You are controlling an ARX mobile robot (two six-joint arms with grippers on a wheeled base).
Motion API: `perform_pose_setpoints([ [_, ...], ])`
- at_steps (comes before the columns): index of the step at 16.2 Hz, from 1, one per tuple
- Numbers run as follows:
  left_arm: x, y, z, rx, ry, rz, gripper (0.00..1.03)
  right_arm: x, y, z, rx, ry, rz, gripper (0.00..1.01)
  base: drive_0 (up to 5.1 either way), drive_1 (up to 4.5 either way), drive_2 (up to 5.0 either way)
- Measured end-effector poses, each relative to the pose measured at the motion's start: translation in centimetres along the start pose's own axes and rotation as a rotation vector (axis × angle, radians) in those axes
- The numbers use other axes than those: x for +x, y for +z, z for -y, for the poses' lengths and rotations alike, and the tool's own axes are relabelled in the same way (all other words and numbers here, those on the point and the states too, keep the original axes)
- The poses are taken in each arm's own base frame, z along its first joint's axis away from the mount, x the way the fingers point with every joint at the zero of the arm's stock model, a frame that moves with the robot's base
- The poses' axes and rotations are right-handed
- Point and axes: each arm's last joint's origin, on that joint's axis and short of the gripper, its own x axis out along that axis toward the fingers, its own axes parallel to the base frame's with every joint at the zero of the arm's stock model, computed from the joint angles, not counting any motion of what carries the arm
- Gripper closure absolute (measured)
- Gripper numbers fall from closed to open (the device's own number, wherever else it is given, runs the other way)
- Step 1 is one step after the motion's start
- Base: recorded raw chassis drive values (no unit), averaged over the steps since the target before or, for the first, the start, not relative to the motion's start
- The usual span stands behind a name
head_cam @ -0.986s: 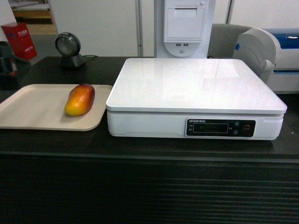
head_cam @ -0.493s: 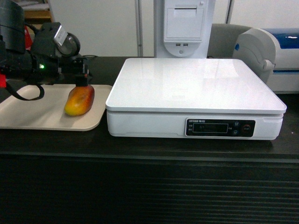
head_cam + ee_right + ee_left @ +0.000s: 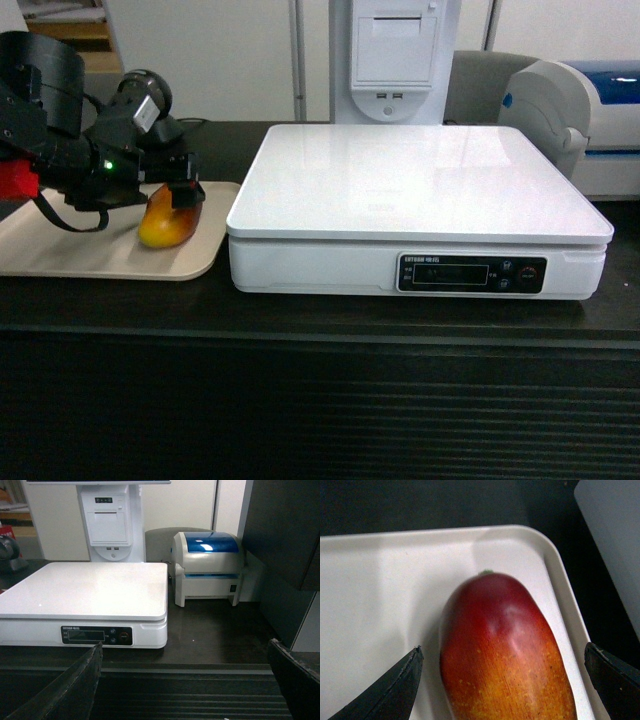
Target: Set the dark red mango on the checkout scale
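Observation:
The dark red mango (image 3: 158,227) (image 3: 495,620) lies on a beige tray (image 3: 60,245) at the left of the checkout (image 3: 300,400). Its red end points away from my wrist camera and its orange end lies between my jaws. My left gripper (image 3: 181,193) (image 3: 502,650) is open and straddles the fruit, with a gap on each side. The white scale (image 3: 420,185) (image 3: 85,587) stands right of the tray with nothing on its platform. My right gripper (image 3: 182,647) is open and holds nothing, low in front of the counter's ribbed front and right of the scale; it is outside the head view.
A round black scanner (image 3: 147,95) stands behind the tray, partly hidden by my left arm. A white receipt terminal (image 3: 396,55) rises behind the scale. A blue-lidded label printer (image 3: 210,565) sits right of the scale. The tray's raised rim (image 3: 560,590) runs close to the mango's right side.
My left arm came in from the left and dropped down over the mango, so its open jaws now straddle the fruit. The mango and the scale have not moved.

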Motion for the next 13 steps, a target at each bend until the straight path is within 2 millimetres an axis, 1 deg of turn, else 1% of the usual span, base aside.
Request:
perform_pose_setpoints([
  [2,0.6,-0.6,0.0,0.005,-0.002,-0.055,0.05,0.0,0.0,0.0,0.000,0.000,0.000,0.03,0.0,0.00,0.0],
  [4,1.3,-0.7,-0.2,0.019,0.006,-0.088,0.05,0.0,0.0,0.0,0.000,0.000,0.000,0.03,0.0,0.00,0.0],
  [8,1.4,-0.8,-0.3,0.056,0.018,-0.113,0.05,0.0,0.0,0.0,0.000,0.000,0.000,0.03,0.0,0.00,0.0],
  [10,1.4,-0.7,-0.3,0.061,0.018,-0.110,0.11,0.0,0.0,0.0,0.000,0.000,0.000,0.03,0.0,0.00,0.0],
  [11,1.4,-0.7,-0.3,0.064,0.017,-0.112,0.17,0.0,0.0,0.0,0.000,0.000,0.000,0.03,0.0,0.00,0.0],
  [12,1.4,-0.7,-0.3,0.066,0.017,-0.113,0.19,0.0,0.0,0.0,0.000,0.000,0.000,0.03,0.0,0.00,0.0],
  [13,1.4,-0.7,-0.3,0.071,0.014,-0.114,0.24,0.0,0.0,0.0,0.000,0.000,0.000,0.03,0.0,0.00,0.0],
])
